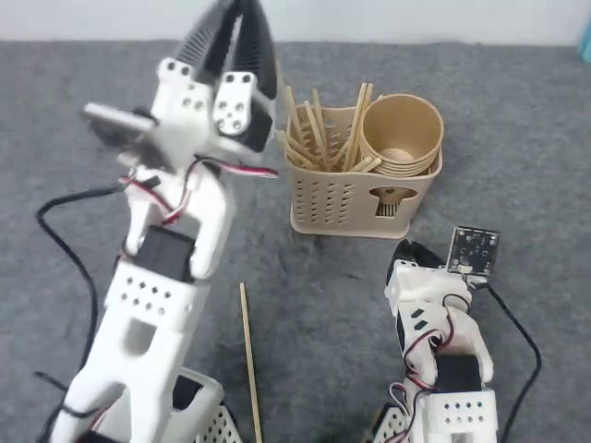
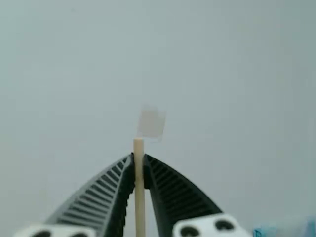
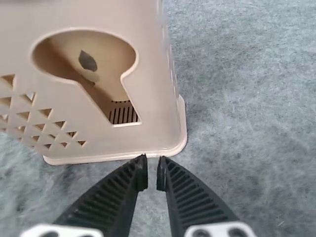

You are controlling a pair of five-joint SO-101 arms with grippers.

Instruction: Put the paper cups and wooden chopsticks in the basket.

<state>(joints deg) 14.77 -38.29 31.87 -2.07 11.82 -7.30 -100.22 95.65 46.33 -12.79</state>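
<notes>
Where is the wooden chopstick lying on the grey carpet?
In the high view, the thin wooden chopstick lies beside the left arm's base, apart from the beige plastic basket.

Wooden chopstick, matt plastic basket

Work surface is a grey felt mat that covers the table up to a pale strip along the far edge. The beige perforated basket sits upright on it, toward the far side and about mid-width; the right wrist view shows its bottom rim flat on the felt. One wooden chopstick lies loose on the mat, well apart from the basket on the near side, running almost straight toward the near edge. My left arm's base and my right arm's base stand on the mat at the near edge, with the chopstick between them, closer to the left one. A black cable loops over the felt on the left.
</notes>
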